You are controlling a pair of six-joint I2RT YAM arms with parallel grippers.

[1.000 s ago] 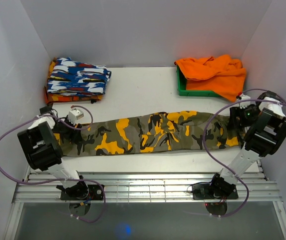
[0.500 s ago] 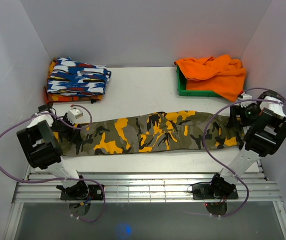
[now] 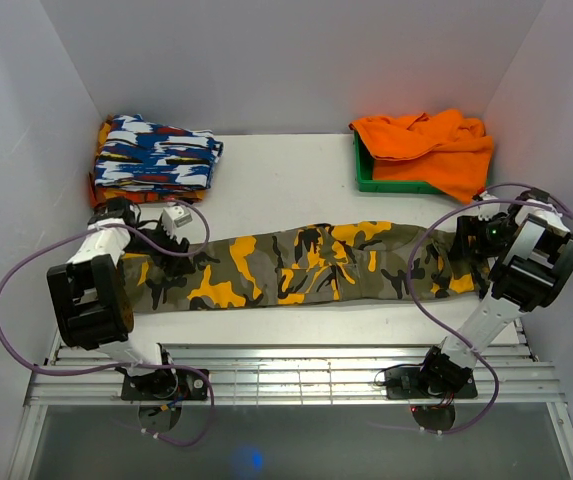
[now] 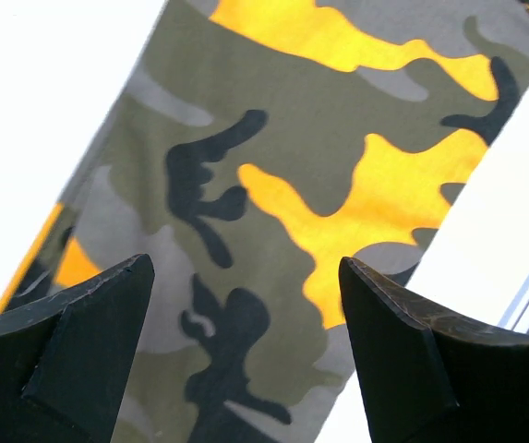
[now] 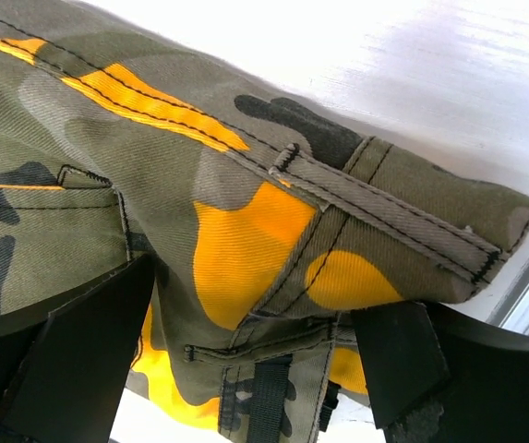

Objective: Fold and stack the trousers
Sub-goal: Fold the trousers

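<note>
The camouflage trousers (image 3: 296, 265) lie stretched out lengthwise across the white table (image 3: 286, 185), leg ends at the left and waistband at the right. My left gripper (image 3: 169, 240) hovers over the leg end. In the left wrist view it (image 4: 244, 277) stands open above the flat cloth (image 4: 273, 138), with nothing pinched. My right gripper (image 3: 463, 245) is at the waist end. In the right wrist view its jaws (image 5: 255, 295) stand wide apart, with the waistband and belt loops (image 5: 246, 185) lying between them.
A folded blue-white-red garment (image 3: 156, 155) lies on an orange one at the back left. A green tray (image 3: 386, 180) at the back right holds a plain orange cloth (image 3: 431, 145). White walls close three sides. A metal rail (image 3: 286, 365) runs along the near edge.
Both grippers have opened wider over the trousers. The left arm has swung back and to the right over the leg end. The right gripper has dipped slightly.
</note>
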